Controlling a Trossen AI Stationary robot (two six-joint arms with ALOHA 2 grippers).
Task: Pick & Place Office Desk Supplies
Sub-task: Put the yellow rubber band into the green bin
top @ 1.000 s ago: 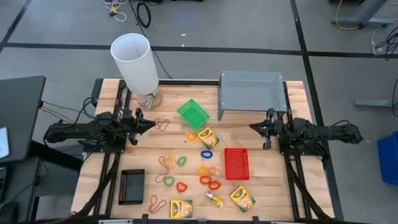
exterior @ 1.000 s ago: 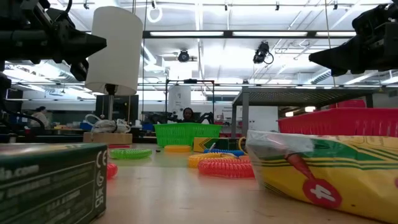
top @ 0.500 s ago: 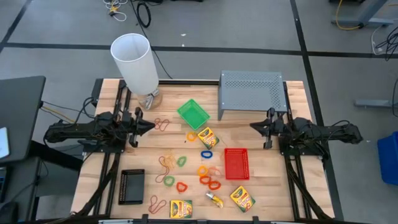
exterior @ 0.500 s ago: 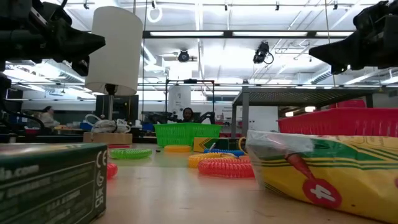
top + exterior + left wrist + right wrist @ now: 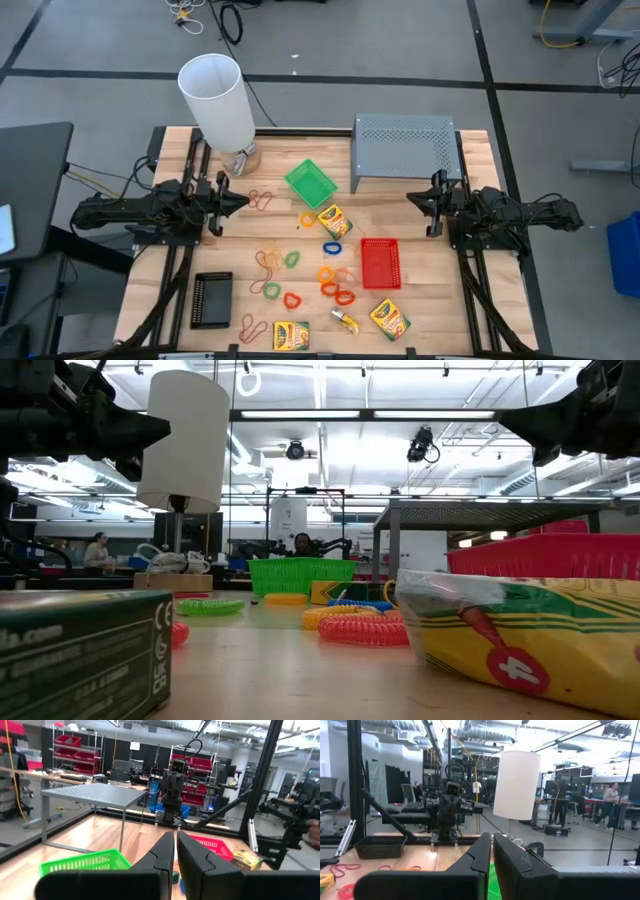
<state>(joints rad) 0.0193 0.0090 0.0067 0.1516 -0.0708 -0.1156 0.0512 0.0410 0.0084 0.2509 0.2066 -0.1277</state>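
Both arms hover above the table, holding nothing. My left gripper [image 5: 243, 199] [image 5: 175, 851] is shut near the table's left side, beside the tan rubber bands [image 5: 260, 200]. My right gripper [image 5: 409, 201] [image 5: 491, 851] is shut near the right side, in front of the grey riser. Between them lie the green tray [image 5: 310, 182], the red tray [image 5: 380, 263], coloured loop bands [image 5: 332, 275] and a crayon box [image 5: 334, 221]. Two more crayon boxes [image 5: 291, 335] [image 5: 389, 319] and the black tray [image 5: 212, 299] lie flat near the near edge.
The tall white cylinder [image 5: 218, 100] stands at the far left corner and the grey perforated riser [image 5: 404, 148] at the far right. More rubber bands [image 5: 268, 260] [image 5: 252, 327] lie left of centre. People show in the room beyond the table.
My right gripper has risen slightly, staying shut. The things on the table have not moved.
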